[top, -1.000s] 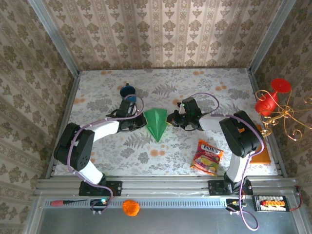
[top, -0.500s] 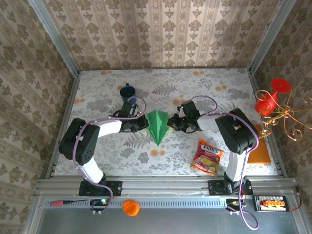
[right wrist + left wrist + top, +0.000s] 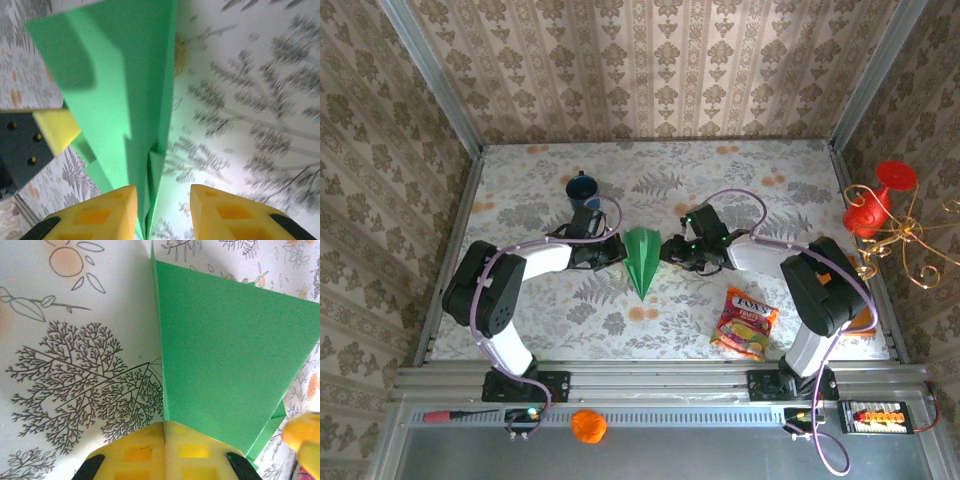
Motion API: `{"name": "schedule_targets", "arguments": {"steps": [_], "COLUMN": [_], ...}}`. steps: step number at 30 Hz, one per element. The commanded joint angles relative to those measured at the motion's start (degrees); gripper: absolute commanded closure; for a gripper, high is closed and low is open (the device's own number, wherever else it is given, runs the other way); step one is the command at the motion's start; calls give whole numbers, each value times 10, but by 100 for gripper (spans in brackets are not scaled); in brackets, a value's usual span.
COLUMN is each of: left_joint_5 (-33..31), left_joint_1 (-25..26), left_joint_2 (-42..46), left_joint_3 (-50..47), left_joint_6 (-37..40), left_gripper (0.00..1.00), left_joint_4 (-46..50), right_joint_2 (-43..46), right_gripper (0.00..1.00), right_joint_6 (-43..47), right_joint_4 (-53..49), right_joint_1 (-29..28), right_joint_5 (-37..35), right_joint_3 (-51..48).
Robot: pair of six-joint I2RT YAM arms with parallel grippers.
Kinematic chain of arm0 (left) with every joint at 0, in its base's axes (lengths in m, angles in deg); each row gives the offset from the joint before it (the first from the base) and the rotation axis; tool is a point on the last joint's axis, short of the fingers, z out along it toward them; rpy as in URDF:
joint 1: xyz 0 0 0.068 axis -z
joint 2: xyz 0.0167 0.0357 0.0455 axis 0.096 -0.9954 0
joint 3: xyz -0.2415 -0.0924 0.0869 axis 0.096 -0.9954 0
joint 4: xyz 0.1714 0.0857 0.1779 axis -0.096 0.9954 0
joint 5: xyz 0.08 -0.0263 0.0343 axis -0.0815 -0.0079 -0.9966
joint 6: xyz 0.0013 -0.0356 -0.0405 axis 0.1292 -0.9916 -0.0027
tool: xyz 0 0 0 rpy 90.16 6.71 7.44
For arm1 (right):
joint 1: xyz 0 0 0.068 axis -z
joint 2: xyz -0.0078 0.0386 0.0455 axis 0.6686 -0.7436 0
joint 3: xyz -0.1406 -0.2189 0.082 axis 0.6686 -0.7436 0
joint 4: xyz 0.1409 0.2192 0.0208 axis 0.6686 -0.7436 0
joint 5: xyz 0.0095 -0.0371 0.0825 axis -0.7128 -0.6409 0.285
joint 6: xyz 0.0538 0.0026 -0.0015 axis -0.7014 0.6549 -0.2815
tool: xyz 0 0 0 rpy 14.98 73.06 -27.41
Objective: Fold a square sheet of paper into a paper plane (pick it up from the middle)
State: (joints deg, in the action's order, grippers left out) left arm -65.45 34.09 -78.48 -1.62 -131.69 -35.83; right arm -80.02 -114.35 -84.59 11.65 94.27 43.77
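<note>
Item one, my left gripper (image 3: 164,429): jaws closed flat together, the yellow pads (image 3: 135,452) meeting along a single seam. The edge of the paper plane (image 3: 225,360) runs straight into that seam, so I hold it pinched by its left side. Item two, my right gripper (image 3: 162,195): jaws parted, with a clear gap between the two yellow fingers (image 3: 95,215). A folded green edge stands in that gap close to the left-hand finger; I cannot tell whether it touches, and nothing is squeezed. Item three, the paper plane: bright green, a slim dart. In the top view it lies on the middle of the table (image 3: 620,320) between my two grippers, broad end toward the far wall, point toward my bases. From my left wrist it presents one wide triangular face, with a smaller fold showing past its lower right corner. From my right wrist a long crease runs up from my fingers, and the left gripper's dark body and yellow pad sit against the paper's other side. Sundries: blue mug (image 3: 582,187), upright, just beyond my left arm toward the far wall, apart from the plane. Snack packet (image 3: 745,322), flat on the cloth to the near right, well apart from the plane. Orange-brown board (image 3: 865,322), at the table's right edge, largely hidden behind my right arm. Orange ball (image 3: 588,425) and red-handled screwdriver (image 3: 450,415), on the metal shelf in front of my bases.
</note>
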Motion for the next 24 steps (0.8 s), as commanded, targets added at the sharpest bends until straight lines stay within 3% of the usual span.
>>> {"name": "schedule_targets", "arguments": {"steps": [1, 17, 24], "left_joint_5": [-5, -7, -6], "left_joint_1": [5, 8, 8], "left_joint_2": [6, 6, 6], "left_joint_3": [12, 15, 15], "left_joint_6": [11, 11, 11], "left_gripper": [100, 100, 100], "left_joint_4": [19, 22, 22], "right_joint_2": [13, -32, -45], "right_gripper": [67, 79, 79], "right_joint_6": [17, 12, 12], "right_joint_4": [-48, -54, -58], "right_joint_1": [-28, -56, -56], "right_joint_5": [-41, -23, -21], "right_joint_3": [8, 42, 51]}}
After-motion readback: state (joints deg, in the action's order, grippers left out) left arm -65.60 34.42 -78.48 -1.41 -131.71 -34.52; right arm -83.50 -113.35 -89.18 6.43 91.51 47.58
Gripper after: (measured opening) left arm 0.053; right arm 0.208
